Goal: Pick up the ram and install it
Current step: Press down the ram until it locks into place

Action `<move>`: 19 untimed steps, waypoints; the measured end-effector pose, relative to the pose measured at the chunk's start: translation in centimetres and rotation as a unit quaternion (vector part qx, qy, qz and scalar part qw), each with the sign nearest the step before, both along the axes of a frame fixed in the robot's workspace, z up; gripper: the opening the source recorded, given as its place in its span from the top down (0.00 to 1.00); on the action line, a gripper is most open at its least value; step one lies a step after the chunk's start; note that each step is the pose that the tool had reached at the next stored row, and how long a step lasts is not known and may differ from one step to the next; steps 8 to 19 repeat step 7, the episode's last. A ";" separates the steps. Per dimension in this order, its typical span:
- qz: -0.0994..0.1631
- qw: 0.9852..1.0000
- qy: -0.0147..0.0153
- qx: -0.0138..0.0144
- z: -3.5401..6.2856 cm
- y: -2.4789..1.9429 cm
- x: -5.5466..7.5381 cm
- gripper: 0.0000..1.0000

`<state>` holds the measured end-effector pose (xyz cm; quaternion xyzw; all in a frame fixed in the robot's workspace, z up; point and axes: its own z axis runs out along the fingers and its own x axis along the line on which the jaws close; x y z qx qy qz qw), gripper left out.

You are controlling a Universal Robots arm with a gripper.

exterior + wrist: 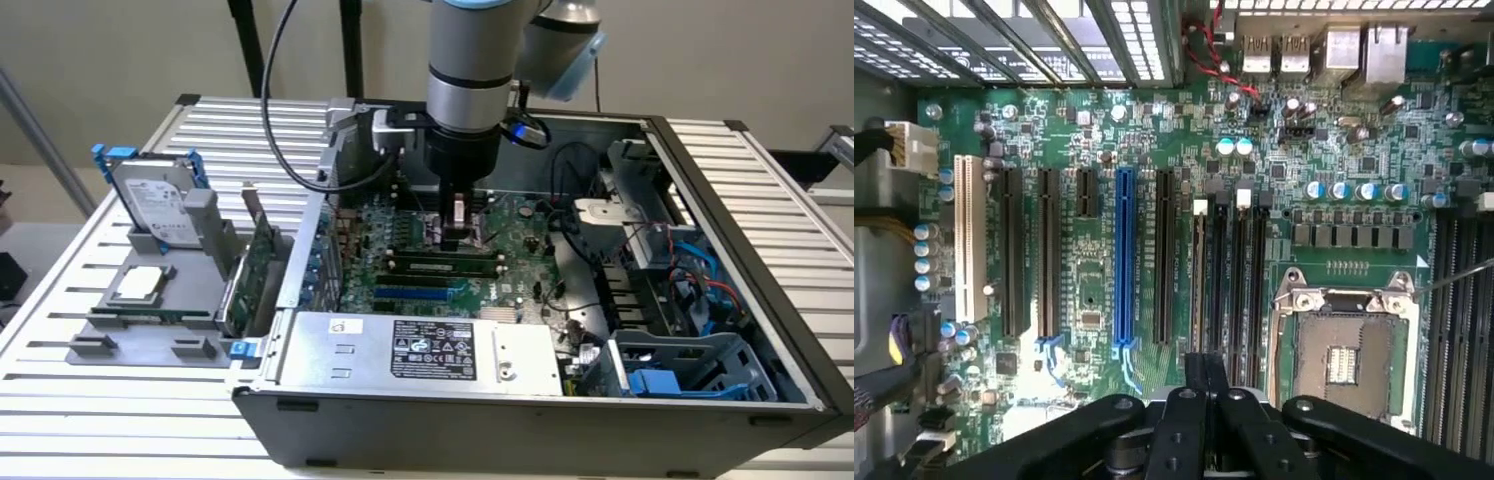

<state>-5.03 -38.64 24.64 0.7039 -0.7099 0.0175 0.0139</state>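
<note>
I judge install nearly done: end effector closed, pressing the ram into its motherboard slot.

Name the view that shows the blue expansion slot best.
The wrist view: the blue slot lies full length and unobstructed. The exterior view shows it as a short blue strip near the power supply.

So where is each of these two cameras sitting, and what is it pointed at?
Exterior view: off the arm, above and in front of the open PC case, looking down into it; the arm and gripper show, low over the motherboard.
Wrist view: on the wrist, looking straight down at the motherboard, the empty CPU socket and slots; the gripper's black fingers show.
Shared: the motherboard and gripper.
</note>
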 end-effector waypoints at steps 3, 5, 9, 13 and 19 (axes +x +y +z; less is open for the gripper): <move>0.000 1.000 0.000 0.000 0.00 0.00 0.0 1.00; 0.000 1.000 0.000 0.000 0.00 0.00 0.0 1.00; 0.000 1.000 0.000 0.000 0.01 0.00 0.0 1.00; 0.000 1.000 0.000 0.000 0.01 0.00 0.0 1.00; 0.000 1.000 0.000 0.000 0.01 0.00 0.0 1.00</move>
